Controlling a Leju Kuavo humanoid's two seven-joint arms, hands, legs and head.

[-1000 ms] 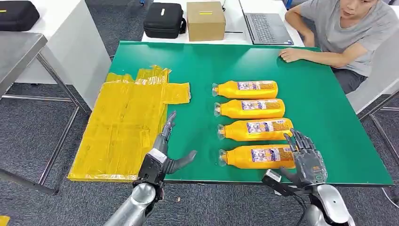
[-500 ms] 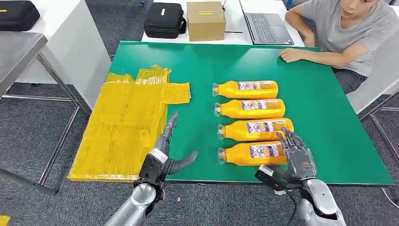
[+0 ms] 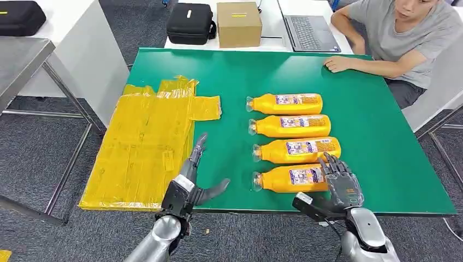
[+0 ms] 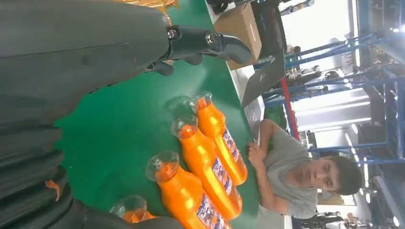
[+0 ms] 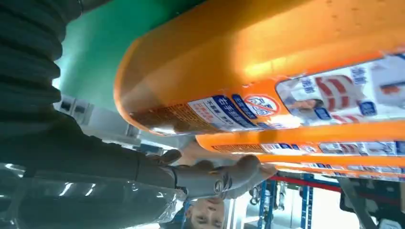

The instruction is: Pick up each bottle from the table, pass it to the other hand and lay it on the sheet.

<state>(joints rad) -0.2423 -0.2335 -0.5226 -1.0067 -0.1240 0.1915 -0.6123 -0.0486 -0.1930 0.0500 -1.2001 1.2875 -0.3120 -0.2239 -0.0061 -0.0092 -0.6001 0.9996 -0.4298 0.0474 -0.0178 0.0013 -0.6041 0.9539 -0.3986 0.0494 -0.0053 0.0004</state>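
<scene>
The nearest bottle (image 3: 289,178) lies on its side on the green table (image 3: 382,125), neck pointing toward the left hand, its base end under the fingers of the right hand (image 3: 341,183). It looks full of orange liquid, so I judge it fairly heavy for its size, with the weight spread along the body. The plastic wall is smooth and glossy and probably gives a little under a squeeze; round as it is, it may roll or slip if taken loosely. The labelled mid-body (image 5: 305,102) seems the best place to hold: widest, close to the balance point, and it leaves the neck end free for the other hand at the handover. The narrow neck and clear cap (image 4: 162,164) would be a poor first hold.

The right hand is draped over the base end with fingers spread; whether they press on the bottle yet, I cannot tell. Three more bottles (image 3: 292,126) lie in a row just beyond that hand, parallel and close together, so its fingers have little room on the far side.

The left hand (image 3: 191,180) waits well apart, fingers spread and holding nothing, with the yellow sheet (image 3: 142,147) just beside it on its outer side.
</scene>
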